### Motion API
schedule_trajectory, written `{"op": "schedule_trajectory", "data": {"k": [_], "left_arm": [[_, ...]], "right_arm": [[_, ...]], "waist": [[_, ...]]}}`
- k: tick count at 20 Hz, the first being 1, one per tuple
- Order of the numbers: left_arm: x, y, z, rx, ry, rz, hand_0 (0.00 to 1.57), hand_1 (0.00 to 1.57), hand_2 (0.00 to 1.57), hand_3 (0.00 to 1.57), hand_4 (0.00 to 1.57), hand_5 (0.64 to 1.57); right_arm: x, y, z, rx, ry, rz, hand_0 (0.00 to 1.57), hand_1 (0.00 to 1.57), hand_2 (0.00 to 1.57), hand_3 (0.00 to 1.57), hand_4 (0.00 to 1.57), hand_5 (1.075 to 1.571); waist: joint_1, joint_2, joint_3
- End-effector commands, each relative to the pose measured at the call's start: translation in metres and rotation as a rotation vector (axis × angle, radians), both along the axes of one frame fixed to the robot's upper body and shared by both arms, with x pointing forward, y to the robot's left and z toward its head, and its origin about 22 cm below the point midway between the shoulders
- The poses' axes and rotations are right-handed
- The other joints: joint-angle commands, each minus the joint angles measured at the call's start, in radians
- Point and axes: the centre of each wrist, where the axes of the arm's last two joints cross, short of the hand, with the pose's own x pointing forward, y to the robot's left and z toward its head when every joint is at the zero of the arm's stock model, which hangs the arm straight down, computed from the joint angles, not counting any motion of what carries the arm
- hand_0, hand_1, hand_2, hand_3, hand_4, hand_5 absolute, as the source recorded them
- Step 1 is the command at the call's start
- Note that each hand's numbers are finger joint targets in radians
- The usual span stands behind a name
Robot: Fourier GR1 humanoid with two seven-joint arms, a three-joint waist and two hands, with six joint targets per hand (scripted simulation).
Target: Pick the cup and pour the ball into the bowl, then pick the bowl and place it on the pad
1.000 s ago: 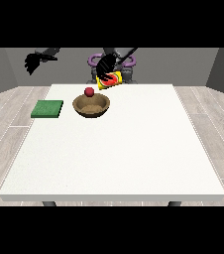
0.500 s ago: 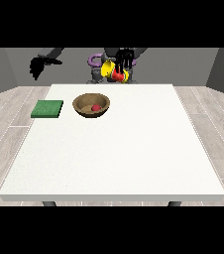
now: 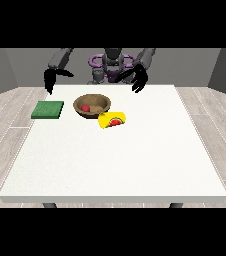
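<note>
A yellow cup (image 3: 112, 120) with a red mark lies on its side on the white table (image 3: 115, 160), just right of and in front of the wooden bowl (image 3: 92, 105). A red ball (image 3: 85, 108) rests inside the bowl. The green pad (image 3: 48, 109) lies flat to the left of the bowl. The hand at the view's right (image 3: 139, 77) hangs above the table's far edge, fingers relaxed and empty, well behind the cup. The hand at the view's left (image 3: 49, 80) hovers behind the pad, holding nothing.
The robot's torso (image 3: 111, 67) stands behind the far edge of the table. Grey wood floor surrounds the table on both sides.
The ball went from above the bowl into it. The hand at the view's right let go of the cup, which now lies on the table, and pulled back; the other hand came lower.
</note>
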Motion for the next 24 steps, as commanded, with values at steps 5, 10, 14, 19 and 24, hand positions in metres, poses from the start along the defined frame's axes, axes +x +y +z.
{"op": "schedule_trajectory", "data": {"k": [5, 10, 14, 19, 24], "left_arm": [[-0.037, 0.03, -0.033, -0.365, -0.049, -0.256, 0.0, 0.0, 0.0, 0.0, 0.0, 1.564], [-0.032, 0.054, -0.018, -0.373, -0.075, -0.291, 0.0, 0.0, 0.0, 0.0, 0.0, 1.564], [-0.027, 0.067, -0.012, -0.366, -0.112, -0.29, 0.0, 0.0, 0.0, 0.0, 0.0, 1.565], [-0.033, 0.083, -0.001, -0.353, -0.129, -0.281, 0.0, 0.0, 0.0, 0.0, 0.0, 1.565], [-0.032, 0.095, 0.024, -0.337, -0.149, -0.328, 0.0, 0.0, 0.0, 0.0, 0.0, 1.566]], "right_arm": [[0.01, 0.056, -0.015, 0.035, 0.023, -0.125, 0.0, 0.0, 0.0, 0.0, 0.31, 1.57], [0.024, 0.058, -0.022, 0.041, 0.016, -0.133, 0.0, 0.0, 0.0, 0.0, 0.31, 1.569], [0.043, 0.078, -0.019, 0.055, -0.024, -0.145, 0.0, 0.0, 0.0, 0.0, 0.26, 1.567], [0.037, 0.049, -0.039, 0.048, 0.001, -0.152, 0.0, 0.0, 0.0, 0.0, 0.19, 1.561], [0.031, 0.062, -0.058, 0.061, -0.02, -0.187, 0.0, 0.0, 0.0, 0.0, 0.1, 1.563]], "waist": [[0.126, 0.054, 0.0159], [0.118, 0.058, 0.018], [0.114, 0.102, 0.0181], [0.118, 0.112, 0.0183], [0.156, 0.137, 0.0186]]}}
